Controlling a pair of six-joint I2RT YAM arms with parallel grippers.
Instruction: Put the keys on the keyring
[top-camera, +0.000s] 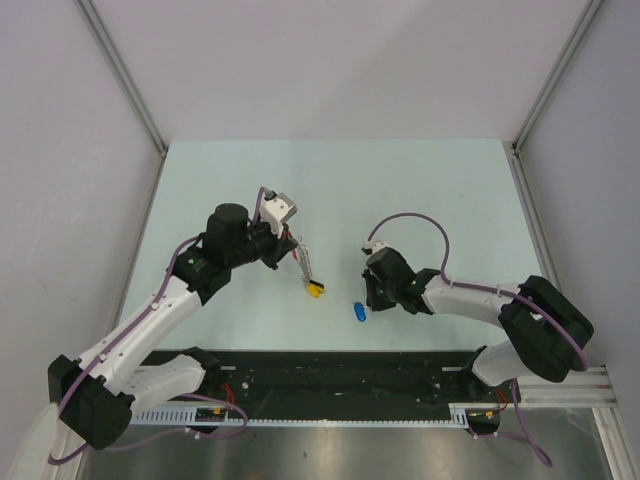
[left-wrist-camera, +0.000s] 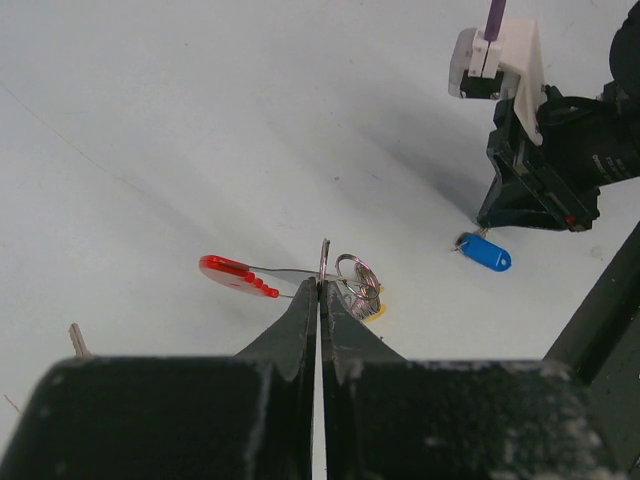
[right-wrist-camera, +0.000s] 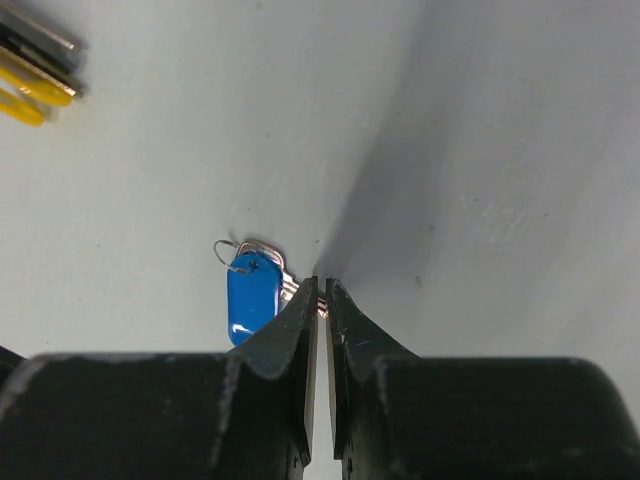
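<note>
From above, the left pincer (top-camera: 296, 250) grips the keyring (top-camera: 305, 268), whose yellow end points toward the arms' bases; whether that end touches the pale bench (top-camera: 430, 190) I cannot tell. The blue key (top-camera: 358, 313) lies on the bench near it, with the right pincer (top-camera: 369, 297) at the key's far end; I can find no green key.

In the left wrist view the jaws are closed flat on a thin metal part of the bunch; a red piece (left-wrist-camera: 238, 275) juts to one side, a coiled split ring (left-wrist-camera: 357, 278) to the other.

In the right wrist view the jaws stand narrow, nipping the bare silver blade of the blue key; the key is tiny, with a glossy blue cap and a thin wire loop (right-wrist-camera: 228, 250) at its head.

The step looks like shifting this key on the bench to regrip it; the hold on the blade is slight, so move slowly, keep the loop end free and aimed at the coil, and keep the left arm steady.
</note>
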